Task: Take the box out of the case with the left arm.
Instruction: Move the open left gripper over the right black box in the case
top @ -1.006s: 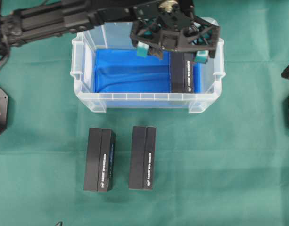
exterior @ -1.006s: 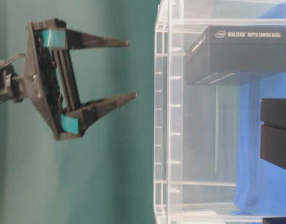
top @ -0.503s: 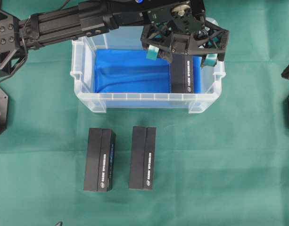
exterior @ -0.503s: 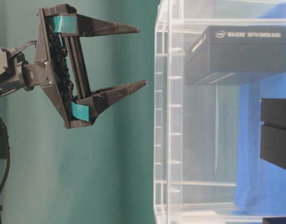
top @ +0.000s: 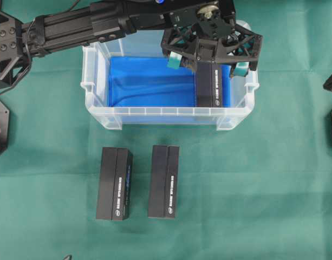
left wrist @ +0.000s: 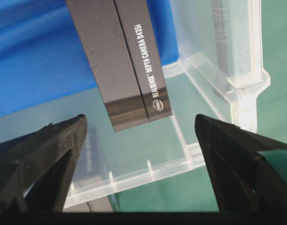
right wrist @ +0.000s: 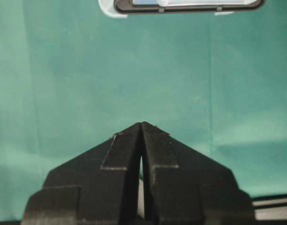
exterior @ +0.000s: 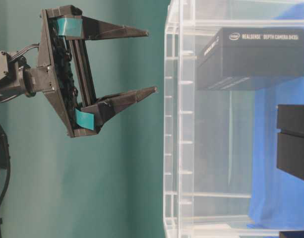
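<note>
Overhead view: my left gripper point(top: 209, 57), fingers spread wide and holding nothing, hangs over the right end of the case point(top: 95, 86), above the far end of the box point(top: 209, 86), which lies on the blue cloth point(top: 149, 84) close to the right wall. Two more boxes point(top: 114, 184) lie on the tabletop point(top: 263, 179). Risk: the outer finger could strike the case rim on descent.

Table-level view: the gripper is clear of the case; its depth relative to the box is hard to judge here.

Left wrist view: the box sits skewed between my fingertips point(left wrist: 63, 136), so an uncorrected closure could twist it or slip off.

Right wrist view: my right gripper point(right wrist: 142, 126) is closed, empty, over bare tabletop.
</note>
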`<state>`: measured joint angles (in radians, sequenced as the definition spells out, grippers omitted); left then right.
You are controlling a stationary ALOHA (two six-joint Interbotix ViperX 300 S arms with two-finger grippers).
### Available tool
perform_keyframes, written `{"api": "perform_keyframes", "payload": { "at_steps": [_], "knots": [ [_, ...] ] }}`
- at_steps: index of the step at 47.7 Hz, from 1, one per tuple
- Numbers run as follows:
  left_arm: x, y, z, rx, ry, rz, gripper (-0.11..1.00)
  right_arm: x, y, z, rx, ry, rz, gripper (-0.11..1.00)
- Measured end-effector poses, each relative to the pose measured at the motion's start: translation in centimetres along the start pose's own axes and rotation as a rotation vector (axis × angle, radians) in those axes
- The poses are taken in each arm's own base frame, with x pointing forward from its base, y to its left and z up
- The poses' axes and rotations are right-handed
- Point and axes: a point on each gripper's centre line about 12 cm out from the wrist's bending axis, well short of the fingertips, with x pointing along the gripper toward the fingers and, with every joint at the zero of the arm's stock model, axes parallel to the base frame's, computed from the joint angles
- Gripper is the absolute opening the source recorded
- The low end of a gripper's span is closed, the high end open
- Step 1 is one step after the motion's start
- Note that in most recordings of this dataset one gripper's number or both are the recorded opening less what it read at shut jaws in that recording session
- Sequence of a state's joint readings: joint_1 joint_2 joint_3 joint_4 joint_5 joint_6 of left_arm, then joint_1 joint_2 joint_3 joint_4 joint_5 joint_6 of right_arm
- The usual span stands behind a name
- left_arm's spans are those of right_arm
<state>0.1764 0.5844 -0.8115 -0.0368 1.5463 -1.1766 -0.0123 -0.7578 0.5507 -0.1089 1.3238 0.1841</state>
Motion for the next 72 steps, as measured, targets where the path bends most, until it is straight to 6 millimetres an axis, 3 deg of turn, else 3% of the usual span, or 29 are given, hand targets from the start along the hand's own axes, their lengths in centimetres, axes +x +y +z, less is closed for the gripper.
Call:
{"api": "perform_keyframes", "payload": {
  "at_steps": [55,72],
  "knots": [
    [-0.1,0.1,0.1,-0.006,0.0,0.0,0.95,0.0,0.0,0.0,-0.002,0.003,-0.002,0.0],
    [1.9,0.3,0.2,-0.009,-0.003,0.021,0.95,0.0,0.0,0.0,-0.003,0.001,-0.002,0.0]
  ]
}}
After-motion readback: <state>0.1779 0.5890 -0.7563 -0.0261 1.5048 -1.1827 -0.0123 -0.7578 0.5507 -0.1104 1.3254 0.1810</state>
